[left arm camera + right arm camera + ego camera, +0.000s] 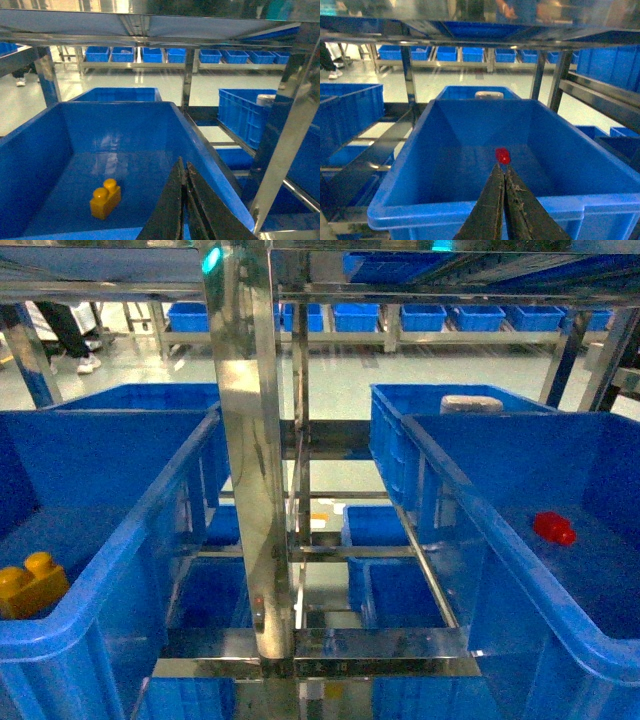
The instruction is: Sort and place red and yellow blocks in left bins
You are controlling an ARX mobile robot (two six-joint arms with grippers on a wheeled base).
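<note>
The orange-yellow block [30, 585] [105, 199], with two studs, lies on the floor of the large blue left bin [140, 530] [115, 104]. The small red block [553, 528] [502, 155] lies on the floor of the large blue crate on the right [470, 500] [480, 101]. My left gripper [183, 162] is shut and empty, hanging over the near right part of the left bin, to the right of the yellow block. My right gripper [501, 167] is shut and empty above the right crate's near rim, its tips in line with the red block. Neither gripper shows in the head view.
A shiny steel rack post [250, 490] stands between the two crates, with rails and lower blue crates behind it. Two more blue crates sit further back [150, 396] [450, 415], the right one holding a pale object [470, 403]. Small blue bins [400, 317] line far shelving.
</note>
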